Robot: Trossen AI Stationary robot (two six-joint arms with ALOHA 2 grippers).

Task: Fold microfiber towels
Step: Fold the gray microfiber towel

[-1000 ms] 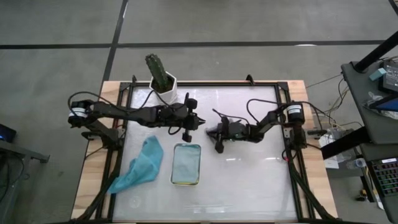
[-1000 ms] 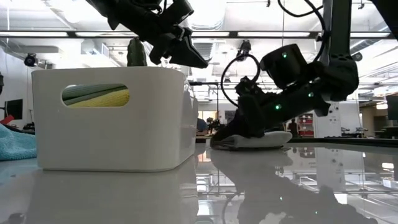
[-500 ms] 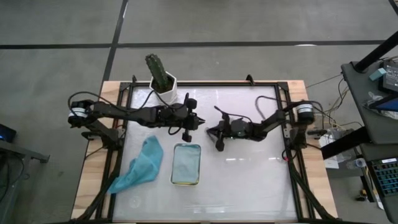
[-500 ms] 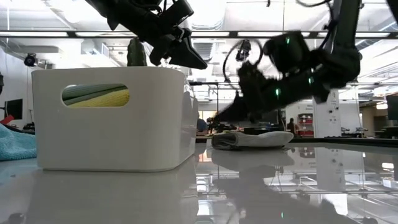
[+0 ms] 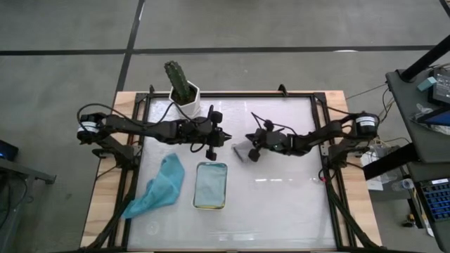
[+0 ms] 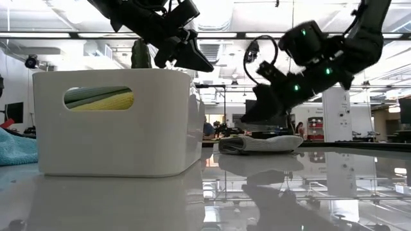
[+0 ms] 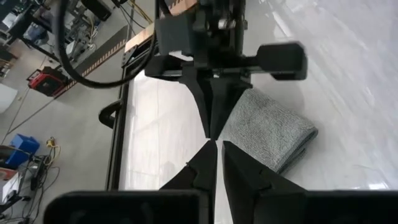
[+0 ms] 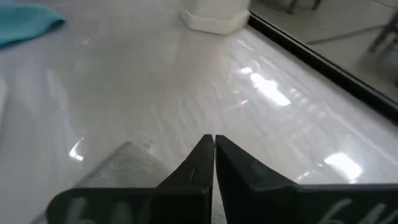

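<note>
A folded grey towel (image 5: 240, 152) lies flat on the table's middle (image 6: 260, 143), and no gripper touches it. My right gripper (image 5: 249, 146) hovers shut just above its right end (image 6: 243, 120), pointing toward the table's left. My left gripper (image 5: 226, 139) hangs shut in the air left of the towel (image 7: 217, 155), facing the right one. A teal towel (image 5: 160, 186) lies crumpled on the table at the left. The white tray (image 5: 195, 186) holds a light blue towel (image 5: 210, 184) on top. Yellow and green towels (image 6: 99, 98) show through its handle hole.
A white pot with a green plant (image 5: 184, 88) stands at the far left of the table. The table's black frame (image 5: 320, 140) runs along its edges. Bare tabletop (image 5: 281, 204) lies to the right of the tray and the grey towel.
My right gripper has risen off the folded grey towel and drawn back toward the table's right edge, tipping a little more steeply downward. It has stayed shut. The grey towel has stayed flat where it was.
</note>
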